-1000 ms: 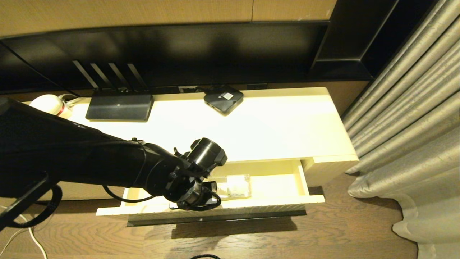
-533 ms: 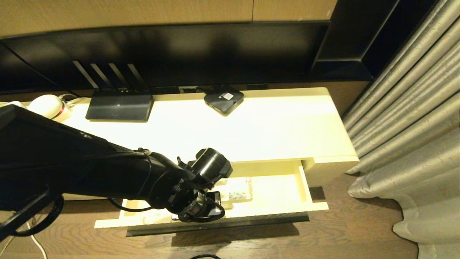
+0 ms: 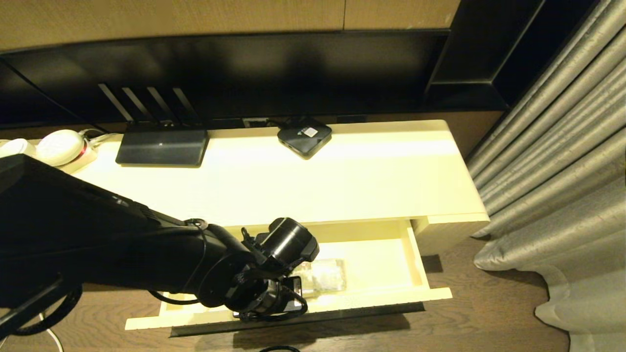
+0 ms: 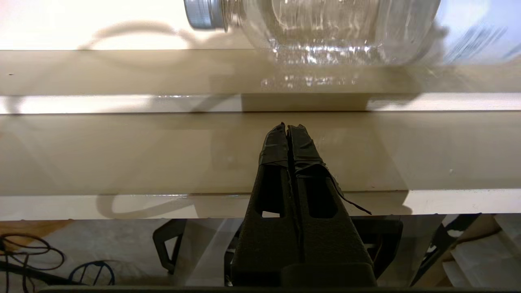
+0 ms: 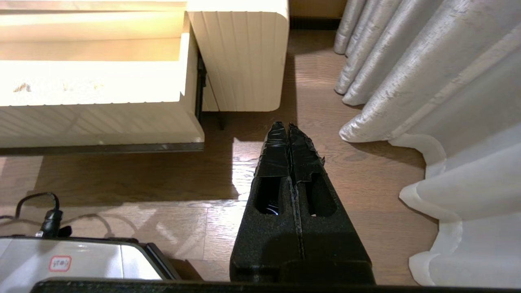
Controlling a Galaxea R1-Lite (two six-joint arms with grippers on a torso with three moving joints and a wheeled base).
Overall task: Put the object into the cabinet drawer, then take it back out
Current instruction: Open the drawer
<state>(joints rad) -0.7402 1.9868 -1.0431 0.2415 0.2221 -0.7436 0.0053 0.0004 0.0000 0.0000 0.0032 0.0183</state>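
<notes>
The robot's black left arm (image 3: pixel 122 249) crossed the head view from the left and hid the left half of the wide, shallow, glossy cream cabinet drawer (image 3: pixel 391 296), which stood pulled out below the cream cabinet top (image 3: pixel 352 181). The left gripper (image 4: pixel 288 129) was clenched with nothing between its fingers, its tips behind the drawer's front from inside — in the head view it was masked by the wrist. The small clear plastic water bottle (image 3: pixel 325 275) lay on its side on the drawer floor, just beyond the front wall. Its ribbed pale cap (image 4: pixel 203 14) and ridged transparent shoulder showed in the left wrist view, the rest cut off; its white label carried bluish print too blurred to read. On the cabinet top sat a black square box (image 3: pixel 304 135) with a small white sticker, unreadable. The right gripper (image 5: pixel 289 128) hung clenched and empty over the brown wooden floor (image 5: pixel 195 179), near pale grey curtains (image 5: pixel 427 81).
</notes>
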